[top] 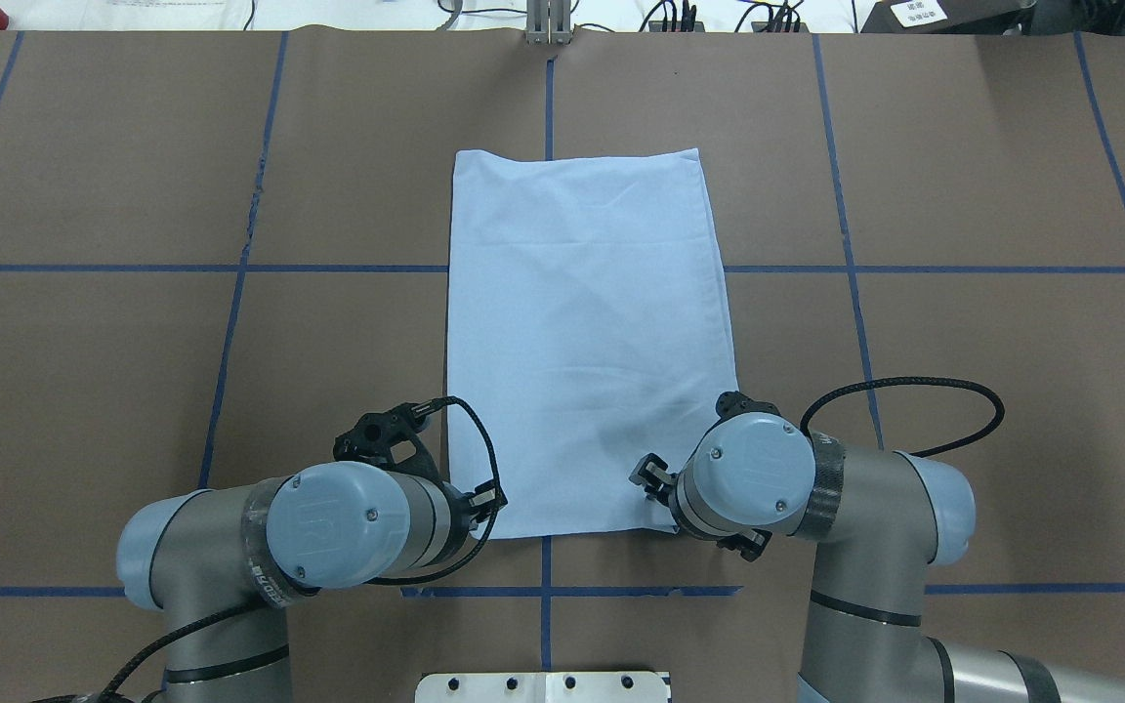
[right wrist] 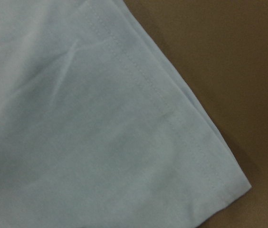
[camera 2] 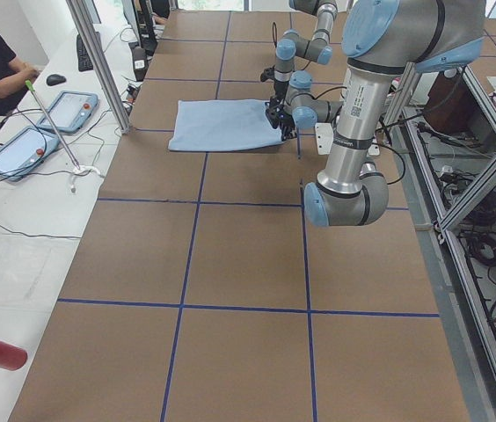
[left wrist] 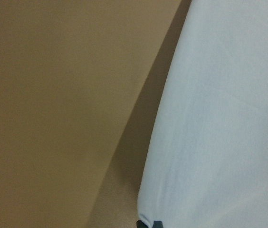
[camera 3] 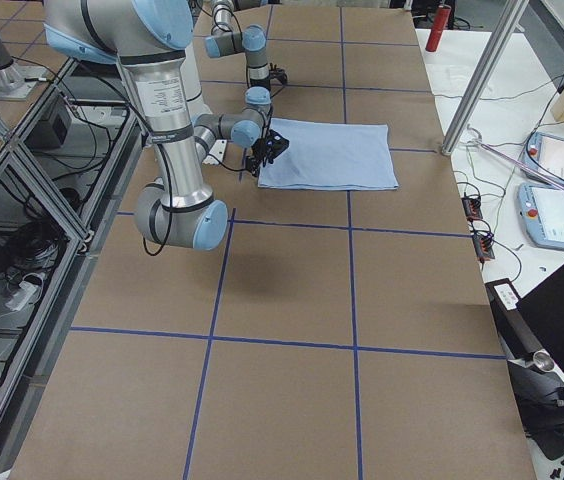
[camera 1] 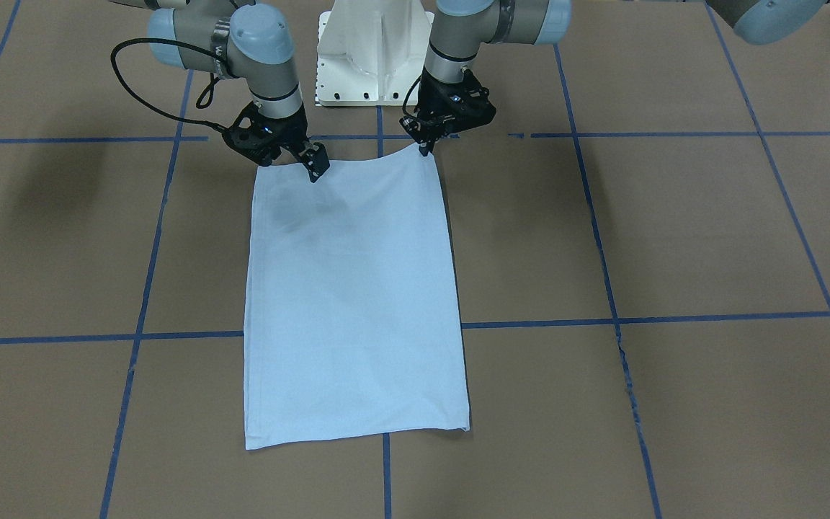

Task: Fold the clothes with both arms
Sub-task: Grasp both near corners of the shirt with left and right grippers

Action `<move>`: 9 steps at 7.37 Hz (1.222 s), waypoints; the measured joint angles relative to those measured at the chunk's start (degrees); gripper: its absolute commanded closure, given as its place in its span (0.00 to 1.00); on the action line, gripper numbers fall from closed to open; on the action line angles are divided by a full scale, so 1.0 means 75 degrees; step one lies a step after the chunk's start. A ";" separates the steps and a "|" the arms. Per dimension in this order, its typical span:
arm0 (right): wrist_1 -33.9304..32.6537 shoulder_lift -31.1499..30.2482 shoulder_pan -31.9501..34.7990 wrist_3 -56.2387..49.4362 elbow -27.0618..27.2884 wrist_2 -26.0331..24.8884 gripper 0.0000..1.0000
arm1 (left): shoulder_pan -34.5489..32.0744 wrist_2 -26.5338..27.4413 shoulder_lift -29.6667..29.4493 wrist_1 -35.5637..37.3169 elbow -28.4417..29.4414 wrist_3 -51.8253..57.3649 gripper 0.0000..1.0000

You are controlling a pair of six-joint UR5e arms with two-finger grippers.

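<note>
While the overhead camera hides most of each tool under a blue-capped wrist, the view from across the bench [top: 963, 176] looks straight at their fingertips. Starting at the robot's left, the left arm [top: 328, 527] reaches in low. The left tool [camera 1: 426, 149] is clenched on the near-left corner of the T-shirt [top: 587, 332], with that corner standing up in a small peak (only the front-facing camera catches this). Its wrist camera adds the close detail: a sliver of dark fingertips [left wrist: 156, 224] at the bottom edge, with the cloth's corner running into them. In the middle, the pale blue T-shirt lies folded into a long rectangle, flat on the bench, its length running away from the robot across a blue tape line [top: 230, 268]. On the right, the right arm [top: 768, 478] holds the right tool [camera 1: 316, 164] at the shirt's other near corner, a finger pointing down over the cloth. It stands open, not gripping: its wrist camera shows only the stitched hem [right wrist: 177, 111] and a corner lying flat on the brown bench.
</note>
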 measured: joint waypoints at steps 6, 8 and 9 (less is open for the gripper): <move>-0.0003 0.0041 -0.0035 0.0001 -0.0013 0.0016 1.00 | 0.0000 0.0011 -0.0003 0.0001 -0.0017 0.0000 1.00; -0.0002 0.0076 -0.0033 -0.0015 0.0008 0.0039 1.00 | 0.0000 0.0012 -0.0010 -0.0014 -0.0009 0.0000 1.00; 0.0002 0.0091 -0.0010 -0.0016 0.0025 0.0048 1.00 | 0.0000 0.0015 -0.0011 -0.0022 -0.0005 0.0000 1.00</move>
